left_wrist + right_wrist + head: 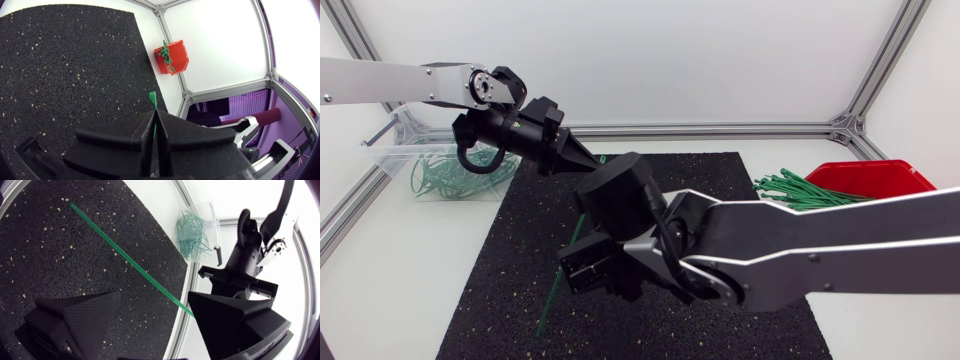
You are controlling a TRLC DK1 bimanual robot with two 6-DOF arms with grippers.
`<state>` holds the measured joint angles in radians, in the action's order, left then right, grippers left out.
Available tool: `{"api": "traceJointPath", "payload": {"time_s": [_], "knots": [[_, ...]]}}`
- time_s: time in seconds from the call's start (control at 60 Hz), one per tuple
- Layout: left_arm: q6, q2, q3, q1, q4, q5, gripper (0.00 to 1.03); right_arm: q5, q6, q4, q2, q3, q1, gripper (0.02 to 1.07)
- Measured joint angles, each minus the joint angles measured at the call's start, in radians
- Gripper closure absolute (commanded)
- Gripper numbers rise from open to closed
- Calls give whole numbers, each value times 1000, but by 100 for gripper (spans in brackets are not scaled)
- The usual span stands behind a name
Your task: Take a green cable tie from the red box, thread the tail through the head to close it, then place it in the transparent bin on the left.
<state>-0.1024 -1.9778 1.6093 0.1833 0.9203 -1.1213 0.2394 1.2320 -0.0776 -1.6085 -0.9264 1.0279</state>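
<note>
At the far left of the white table (390, 290), the transparent bin (388, 160) is sitting with a heap of green looped ties (455, 182) lying inside it. The left arm (380, 82) is coming in above the bin and angling down over the back edge of the black mat (510, 260). The left gripper (590, 160) is pressing its two fingers together on one end of the green cable tie (553, 295). In the left wrist view a short green tip is poking out just ahead of the closed fingertips. From that pinch the tie is running straight and unthreaded, slanting down toward the near edge of the mat. Its middle part is passing out of sight behind the right arm's wrist in the head view. The pictures are not showing whether its far end is touching the mat. The right gripper (155, 305) is hanging over the middle of the mat with its fingers spread wide apart. In the right wrist view the tie is crossing the gap between them, and I cannot tell whether it is touching either finger. The right arm (840, 235) is stretching in from the right edge, low across the front of the mat. Behind it, at the far right, the red box (880, 178) is resting off the mat, with a bundle of spare green ties (800, 188) sticking out of it toward the mat.
</note>
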Motion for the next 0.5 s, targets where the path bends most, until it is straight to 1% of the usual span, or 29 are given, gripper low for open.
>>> {"api": "traceJointPath", "payload": {"time_s": [0.117,0.25,0.45,0.483,0.5], "knots": [[-4,-12,0,0,7,0,100,24,47,-63,-56,13,37,10],[-9,-20,0,0,30,-6,100,50,115,-185,-105,60,75,23],[-30,-48,19,-14,75,-34,100,63,184,-309,-130,103,109,45],[-31,-59,23,-18,79,-40,100,65,192,-328,-132,108,116,48],[-31,-64,24,-19,83,-46,100,65,196,-335,-133,110,117,48]]}}
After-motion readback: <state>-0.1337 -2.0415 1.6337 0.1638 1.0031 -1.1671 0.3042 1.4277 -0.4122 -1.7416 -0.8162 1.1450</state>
